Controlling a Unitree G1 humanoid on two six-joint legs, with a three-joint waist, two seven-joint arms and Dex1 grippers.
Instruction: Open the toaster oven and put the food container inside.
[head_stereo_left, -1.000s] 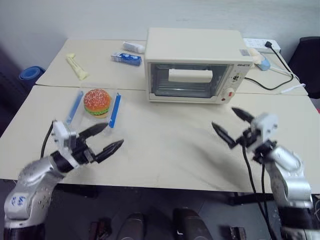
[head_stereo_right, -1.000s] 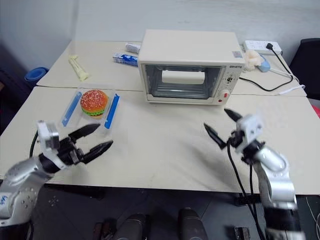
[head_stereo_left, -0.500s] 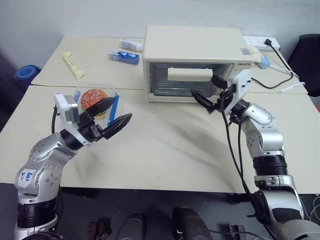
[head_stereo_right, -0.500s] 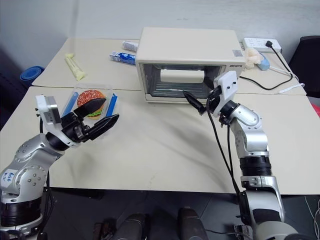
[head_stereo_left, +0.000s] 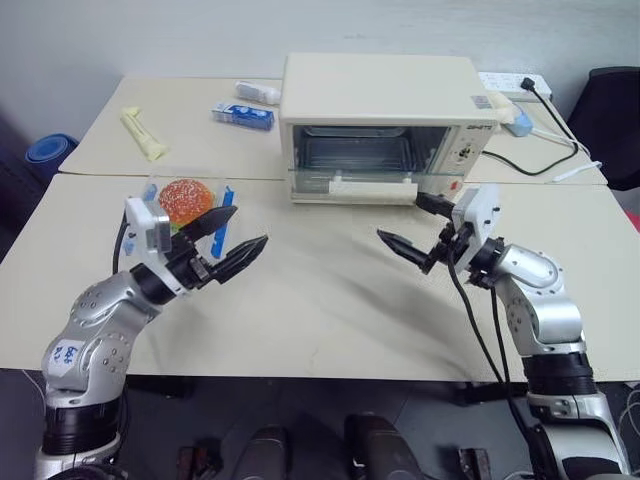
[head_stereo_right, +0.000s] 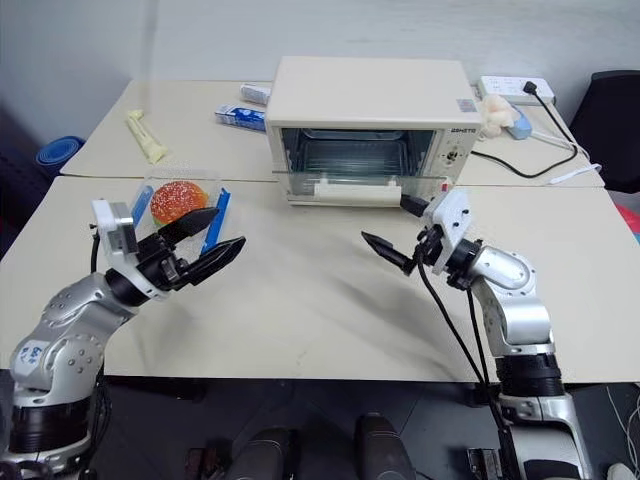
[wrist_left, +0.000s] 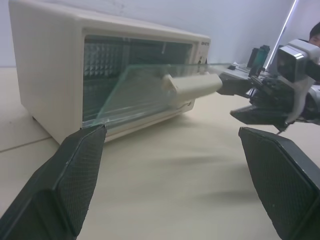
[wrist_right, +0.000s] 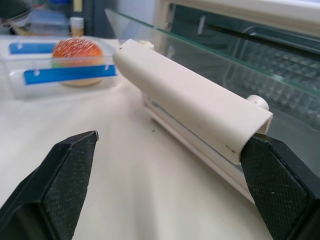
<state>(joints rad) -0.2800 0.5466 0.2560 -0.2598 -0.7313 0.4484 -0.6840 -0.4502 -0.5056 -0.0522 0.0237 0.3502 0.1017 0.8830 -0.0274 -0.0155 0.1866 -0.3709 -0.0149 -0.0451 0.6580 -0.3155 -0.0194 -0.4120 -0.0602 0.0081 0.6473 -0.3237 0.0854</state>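
we see the toaster oven (head_stereo_left: 385, 125) at the back of the table (head_stereo_left: 330, 300) with its glass door swung down and its bar handle (wrist_right: 192, 107) low in front. the right gripper (head_stereo_left: 425, 235) hangs just before that handle, fingers spread and empty. the food container (head_stereo_left: 185, 205) sits on the table to the left, just behind the left gripper (head_stereo_left: 232, 240), also spread and grasping nothing.

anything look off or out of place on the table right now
Nothing stands out. The toaster oven door hangs partly open, as the task needs, and the food container sits upright and open on the table.
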